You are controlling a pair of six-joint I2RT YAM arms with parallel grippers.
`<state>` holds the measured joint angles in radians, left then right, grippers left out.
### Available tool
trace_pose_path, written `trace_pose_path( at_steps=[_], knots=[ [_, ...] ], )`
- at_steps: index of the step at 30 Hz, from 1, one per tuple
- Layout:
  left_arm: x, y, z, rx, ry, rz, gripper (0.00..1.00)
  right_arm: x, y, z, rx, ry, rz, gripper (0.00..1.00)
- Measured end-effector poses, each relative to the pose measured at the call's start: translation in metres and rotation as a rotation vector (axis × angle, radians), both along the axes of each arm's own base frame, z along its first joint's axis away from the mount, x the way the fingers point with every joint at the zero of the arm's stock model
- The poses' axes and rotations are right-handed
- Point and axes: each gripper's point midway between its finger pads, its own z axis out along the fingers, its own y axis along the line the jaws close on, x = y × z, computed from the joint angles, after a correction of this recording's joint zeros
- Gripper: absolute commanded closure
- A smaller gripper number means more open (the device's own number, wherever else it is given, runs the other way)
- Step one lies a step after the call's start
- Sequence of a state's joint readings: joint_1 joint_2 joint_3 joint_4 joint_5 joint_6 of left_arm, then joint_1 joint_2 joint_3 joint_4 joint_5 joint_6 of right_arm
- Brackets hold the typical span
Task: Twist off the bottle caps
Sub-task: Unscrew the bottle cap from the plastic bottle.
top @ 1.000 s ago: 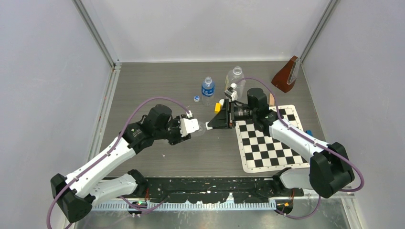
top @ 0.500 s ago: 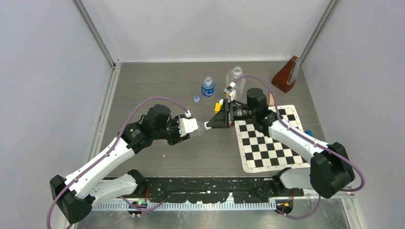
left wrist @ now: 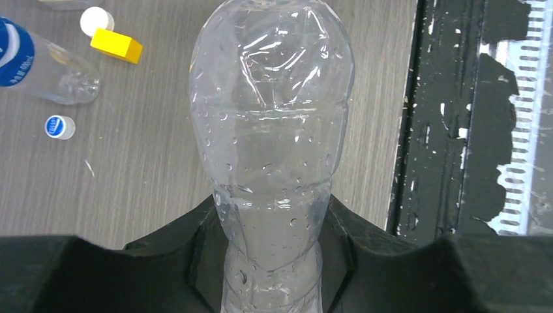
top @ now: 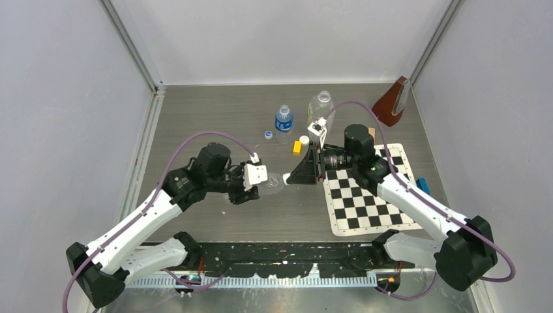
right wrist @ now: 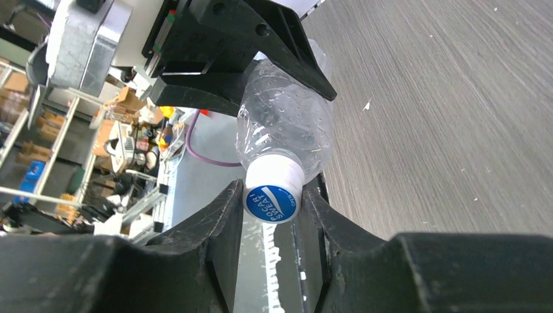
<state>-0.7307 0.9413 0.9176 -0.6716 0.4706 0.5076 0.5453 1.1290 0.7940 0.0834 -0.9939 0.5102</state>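
Note:
My left gripper is shut on the body of the slim unlabelled bottle, holding it sideways above the table; the left wrist view shows the bottle running up from between the jaws of this gripper. My right gripper is shut on its white, blue-topped cap, with one finger on each side. The cap sits at the bottle's mouth. The small blue-labelled bottle and the wider bottle stand at the back.
A loose bluish cap, a white cap and a yellow block lie near the standing bottles. A chessboard mat lies right, with a blue block beside it and a brown wedge-shaped object behind. A black rail runs along the near edge.
The right gripper has turned at the wrist and shifted slightly toward the near side while on the cap. The left gripper and bottle have moved a little with it.

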Motion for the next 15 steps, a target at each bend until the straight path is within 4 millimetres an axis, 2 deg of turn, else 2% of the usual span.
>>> trace_pose_path(
  at_steps=[6,10,15],
  knots=[
    [-0.012,0.001,-0.005,0.006,0.057,-0.033,1.00,-0.012,0.001,-0.004,0.026,-0.191,0.060,1.00],
    [-0.024,-0.001,-0.007,-0.001,0.105,-0.077,1.00,-0.024,0.000,-0.004,0.045,-0.453,0.107,1.00],
    [-0.030,-0.005,-0.006,-0.009,0.133,-0.108,1.00,-0.031,-0.005,-0.003,0.074,-0.773,0.152,1.00]
  ],
)
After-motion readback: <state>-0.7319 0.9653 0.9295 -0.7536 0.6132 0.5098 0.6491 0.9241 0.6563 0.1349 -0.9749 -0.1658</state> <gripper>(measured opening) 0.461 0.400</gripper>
